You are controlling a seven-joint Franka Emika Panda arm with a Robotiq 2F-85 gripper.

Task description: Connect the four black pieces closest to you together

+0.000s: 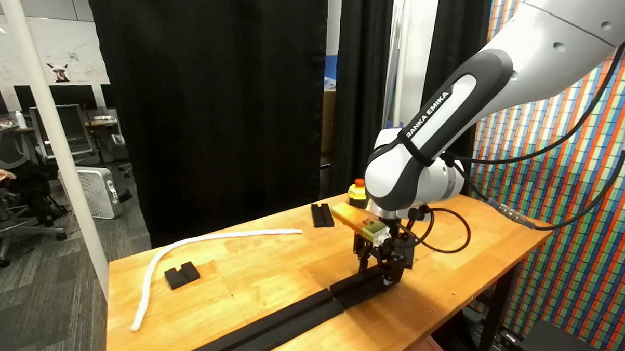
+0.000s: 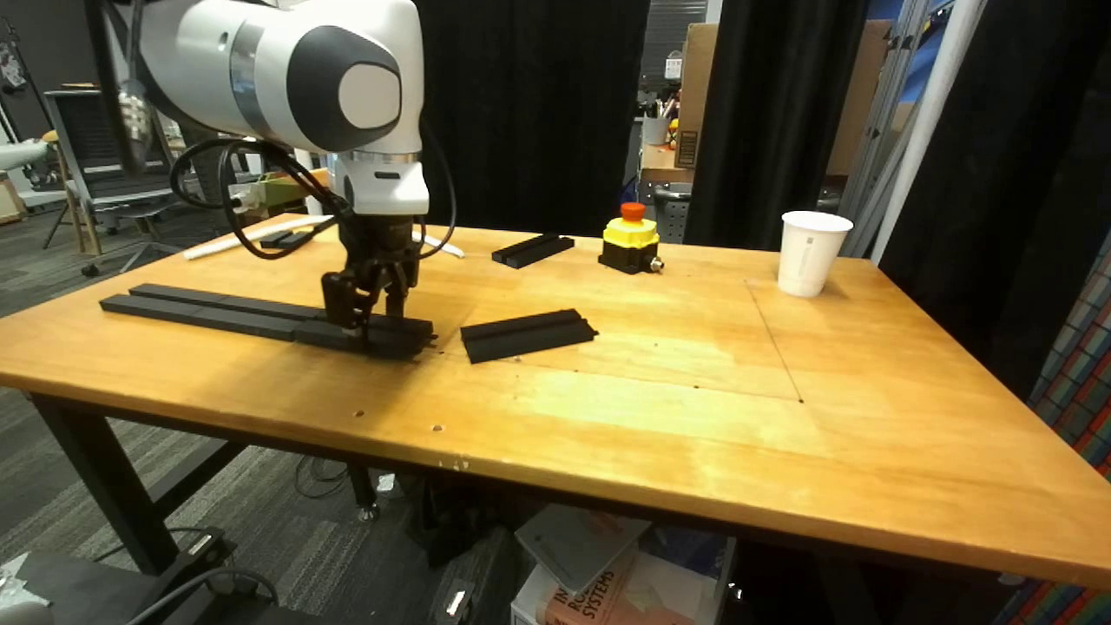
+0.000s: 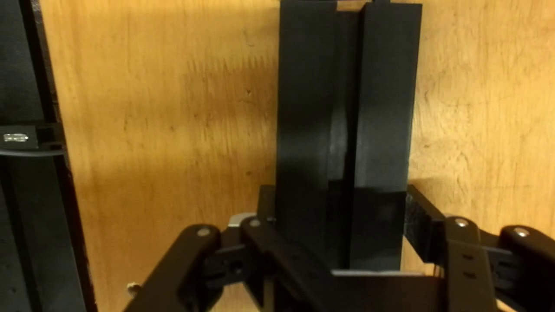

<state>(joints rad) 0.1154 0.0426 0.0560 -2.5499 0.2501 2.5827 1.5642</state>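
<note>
The black pieces are flat, matte bars with a lengthwise groove. Two lie end to end as a strip, shown in both exterior views (image 1: 305, 318) (image 2: 204, 314). My gripper (image 1: 376, 274) (image 2: 373, 319) (image 3: 338, 212) straddles another black piece (image 1: 355, 291) (image 3: 383, 112), with a finger against each long side. That piece lies in line with the strip. Its end sits slightly higher at the seam, and I cannot tell whether they are joined. A small tab shows at its far end. A shorter black piece (image 2: 529, 334) lies apart, slightly angled, beyond that tabbed end.
Two small black blocks (image 1: 182, 276) (image 1: 322, 215) lie farther back. A white curved strip (image 1: 196, 239) (image 2: 260, 233) lies beside them. A yellow-and-red emergency stop (image 1: 358, 191) (image 2: 631, 239) and a white cup (image 2: 811, 252) stand on the table (image 2: 694, 451). The table's edge runs along the wrist view's left.
</note>
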